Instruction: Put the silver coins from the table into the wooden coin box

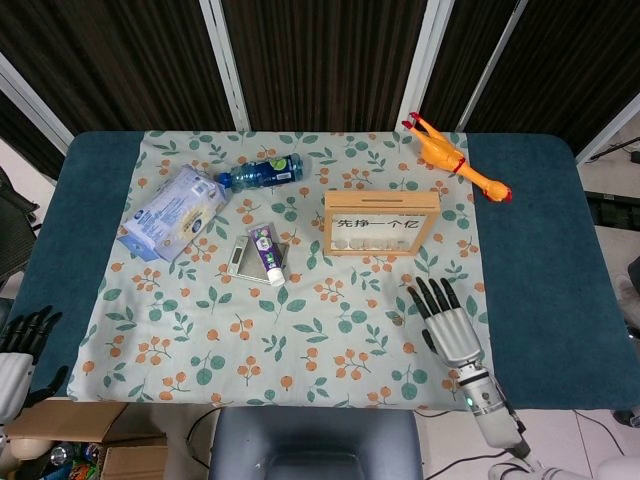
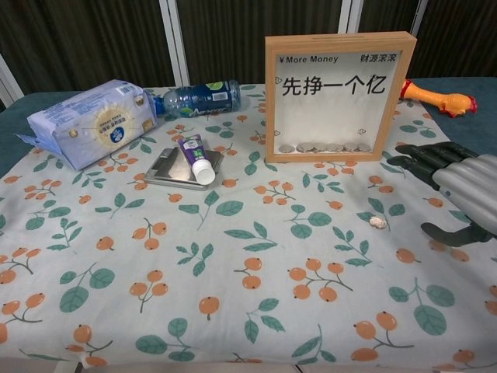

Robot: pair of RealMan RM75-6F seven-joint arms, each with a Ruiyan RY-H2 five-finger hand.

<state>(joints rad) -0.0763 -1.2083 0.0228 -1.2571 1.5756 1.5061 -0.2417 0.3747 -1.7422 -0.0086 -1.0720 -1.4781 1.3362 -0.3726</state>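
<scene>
**Silver coin waiting on the cloth, our right hand moving in**

Silver is the thing to chase, and only one loose coin (image 2: 377,222) shows on the tablecloth (image 1: 300,360). Nearest to us, our right hand (image 1: 447,325) hovers near the front edge with its fingers spread and straight, holding nothing. Our left hand (image 1: 18,345) hangs off the table's front-left corner, fingers loosely apart, also empty.

Tips for this pickup, as we see it: the coin lies flat on soft cloth just left of our right fingertips (image 2: 404,161), so we'd come down over it and pinch with thumb and one finger, pressing lightly so the fabric gives and an edge lifts. Scraping sideways would probably just bunch the cloth.

It's small, round, pale and a bit shiny, sitting among the printed orange berries, so easy to lose.

Further back stands the wooden coin box (image 2: 338,97), upright, with a clear front and a row of coins already along its bottom. The slot looks to be in the top edge, so the coin likely goes in edge-on.
</scene>
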